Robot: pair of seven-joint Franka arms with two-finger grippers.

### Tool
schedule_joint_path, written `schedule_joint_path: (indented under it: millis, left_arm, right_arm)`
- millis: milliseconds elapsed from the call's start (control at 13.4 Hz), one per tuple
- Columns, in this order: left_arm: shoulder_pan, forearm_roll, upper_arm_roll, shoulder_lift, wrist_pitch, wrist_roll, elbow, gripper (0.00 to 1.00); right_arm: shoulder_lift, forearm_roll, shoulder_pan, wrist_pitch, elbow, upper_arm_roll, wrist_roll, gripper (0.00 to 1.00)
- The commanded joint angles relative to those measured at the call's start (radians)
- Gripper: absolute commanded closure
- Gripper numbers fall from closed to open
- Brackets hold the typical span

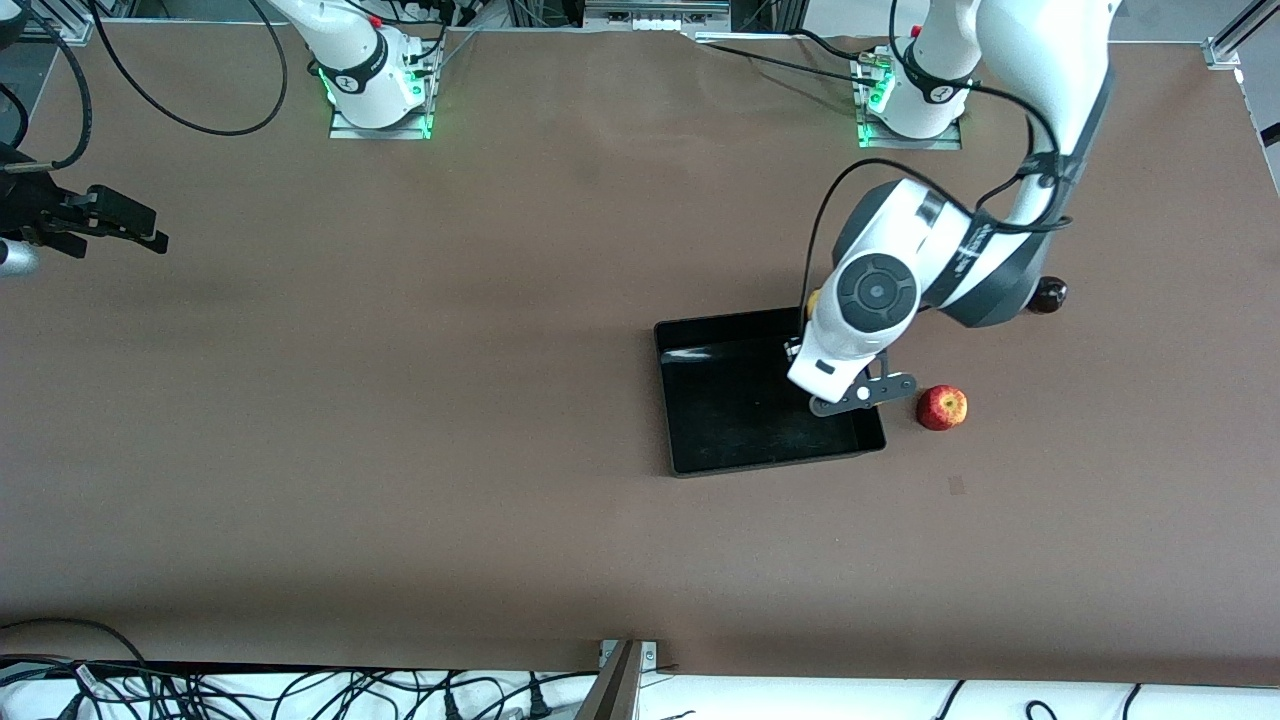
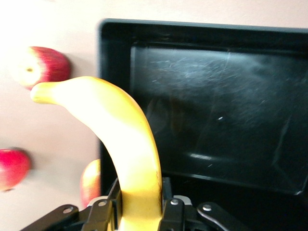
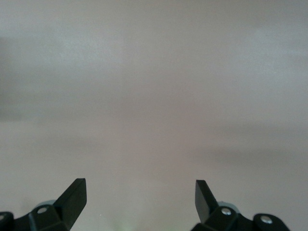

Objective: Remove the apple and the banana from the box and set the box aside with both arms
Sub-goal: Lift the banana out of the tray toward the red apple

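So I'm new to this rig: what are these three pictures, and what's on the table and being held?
Two white robot arms work at a brown table. The front view looks down from across the table; the other two come from cameras on each wrist. The left gripper is shut on a banana above the black bin. An apple lies beside the bin, toward the left arm's end; a dark round fruit sits farther from the camera, partly hidden. The left wrist view shows three reddish fruits beside the bin. The right gripper waits open over bare table.
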Motion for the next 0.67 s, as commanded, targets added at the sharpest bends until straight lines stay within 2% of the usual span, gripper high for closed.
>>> schedule_joint_path:
  millis: [0, 299, 597]
  left_arm:
    - [0.083, -0.022, -0.023, -0.049, -0.089, 0.158, -0.006, 1.0]
    - [0.252, 0.037, -0.032, -0.02, -0.126, 0.459, -0.011, 1.0]
    - [0.395, 0.053, -0.032, -0.006, -0.045, 0.68, -0.029, 1.0]
  right_arm:
    - [0.005, -0.003, 0.005, -0.016, 0.019, -0.004, 0.006, 0.0]
    - [0.003, -0.001, 0.005, -0.016, 0.018, -0.004, 0.006, 0.0]
    - [0.003, -0.001, 0.007, -0.017, 0.019, -0.004, 0.006, 0.0]
